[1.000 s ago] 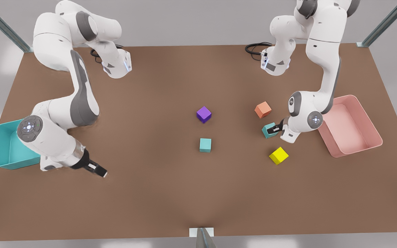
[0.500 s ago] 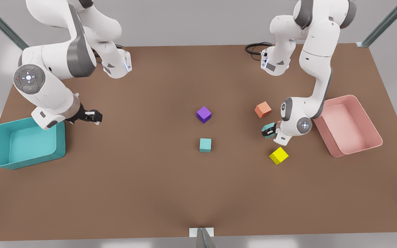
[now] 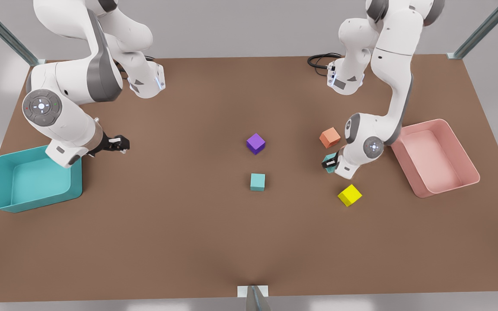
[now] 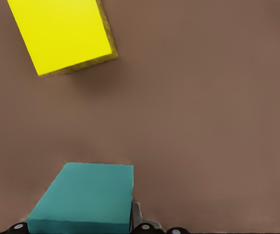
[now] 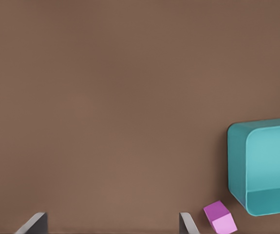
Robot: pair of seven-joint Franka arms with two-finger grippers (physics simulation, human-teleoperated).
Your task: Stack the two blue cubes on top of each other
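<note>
1. Front view: the left tool [image 3: 329, 163], on the arm at 3 o'clock of the brown bench [image 3: 197, 242], is clenched on one small matte teal cube [image 3: 330, 158], seemingly just clear of the bench. This held cube sits between the small orange cube [image 3: 330, 137] at its 12 o'clock and the small yellow cube [image 3: 349, 195] toward its 5 o'clock, apart from both. The second small matte teal cube [image 3: 257, 182] rests alone near the bench's middle, at 9 o'clock of the held one and well apart from it, with the small purple cube [image 3: 255, 143] at its 12 o'clock. The right tool [image 3: 121, 144] waits at 9 o'clock, its fingers spread and empty, beside the large teal rectangular bin [image 3: 74, 190]. The pink rectangular bin [image 3: 469, 166] lies at 3 o'clock of the left arm.

2. Left wrist view: the held teal cube [image 4: 88, 197] fills the space between the fingers, with the yellow cube [image 4: 62, 34] near it on the bench [image 4: 203, 107].

3. Right wrist view: two spread grey fingertips hang over bare bench [image 5: 110, 97], with the teal bin [image 5: 264, 163] and the purple cube [image 5: 220, 218] beyond.

4. Judgement: the grasp is made and the carry is the step in hand. The next move calls for lifting high enough to clear the resting cube, travelling toward 9 o'clock, squaring the faces, then lowering before release.
</note>
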